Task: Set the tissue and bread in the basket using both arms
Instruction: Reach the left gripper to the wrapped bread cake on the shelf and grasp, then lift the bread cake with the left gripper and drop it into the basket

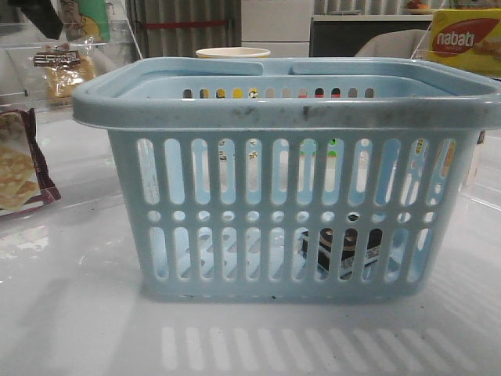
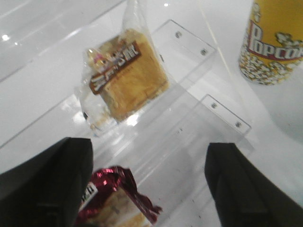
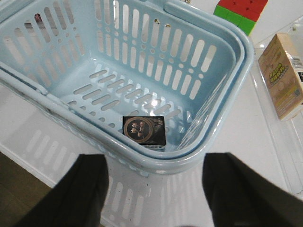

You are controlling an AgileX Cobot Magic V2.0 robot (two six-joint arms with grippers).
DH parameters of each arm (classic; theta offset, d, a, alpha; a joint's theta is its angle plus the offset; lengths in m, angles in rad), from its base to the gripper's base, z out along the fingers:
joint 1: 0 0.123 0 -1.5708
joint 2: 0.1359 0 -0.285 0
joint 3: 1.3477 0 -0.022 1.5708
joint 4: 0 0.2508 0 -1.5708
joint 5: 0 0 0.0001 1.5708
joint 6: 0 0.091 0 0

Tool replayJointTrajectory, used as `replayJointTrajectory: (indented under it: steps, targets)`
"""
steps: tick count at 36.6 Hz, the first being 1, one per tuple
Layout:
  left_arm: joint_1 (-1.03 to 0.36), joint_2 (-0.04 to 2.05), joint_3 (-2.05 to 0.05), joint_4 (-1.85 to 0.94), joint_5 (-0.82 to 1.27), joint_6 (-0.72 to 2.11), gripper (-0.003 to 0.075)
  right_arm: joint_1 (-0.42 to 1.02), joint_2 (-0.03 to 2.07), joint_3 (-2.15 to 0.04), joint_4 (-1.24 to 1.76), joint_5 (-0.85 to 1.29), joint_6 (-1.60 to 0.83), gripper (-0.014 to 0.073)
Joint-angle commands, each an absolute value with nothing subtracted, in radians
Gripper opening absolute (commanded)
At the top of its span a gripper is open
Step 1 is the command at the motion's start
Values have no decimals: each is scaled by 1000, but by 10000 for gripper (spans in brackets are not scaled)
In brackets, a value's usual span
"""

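Note:
The light-blue basket (image 1: 290, 110) fills the middle of the front view and also shows in the right wrist view (image 3: 208, 137). The black tissue pack (image 3: 144, 130) lies on the basket floor near its front right corner; it shows through the slots in the front view (image 1: 342, 249). The bread (image 2: 128, 80) in its clear bag lies on a clear acrylic shelf; in the front view it (image 1: 66, 72) is at the far left. My left gripper (image 2: 149, 184) is open and empty, short of the bread. My right gripper (image 3: 156, 189) is open and empty, above the table just outside the basket rim.
A maroon cracker packet (image 2: 116, 201) lies between my left fingers; it is at the left edge in the front view (image 1: 19, 168). A yellow popcorn cup (image 2: 272, 42), a nabati box (image 1: 466, 39), a cube (image 3: 239, 9) and a drink carton (image 3: 284, 75) stand around the basket.

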State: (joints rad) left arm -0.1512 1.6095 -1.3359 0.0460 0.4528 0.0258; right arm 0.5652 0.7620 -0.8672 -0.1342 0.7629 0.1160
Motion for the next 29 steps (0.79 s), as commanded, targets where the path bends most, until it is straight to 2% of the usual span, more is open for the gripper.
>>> replayJointTrajectory:
  steps: [1, 10, 19, 23, 29]
  targets:
    - [-131, 1647, -1447, 35, 379, 24, 548, 564, 757, -892, -157, 699, 114, 526]
    - [-85, 1816, -1617, 35, 370, 24, 548, 564, 757, -892, -157, 699, 114, 526]
    - [-78, 1912, -1673, 35, 360, 24, 543, 564, 757, -892, -157, 699, 114, 526]
    - [-78, 1923, -1673, 35, 362, 24, 458, 564, 757, -892, -157, 699, 114, 526]
    - [-78, 1924, -1673, 32, 374, 24, 242, 564, 757, -892, -157, 699, 114, 526]
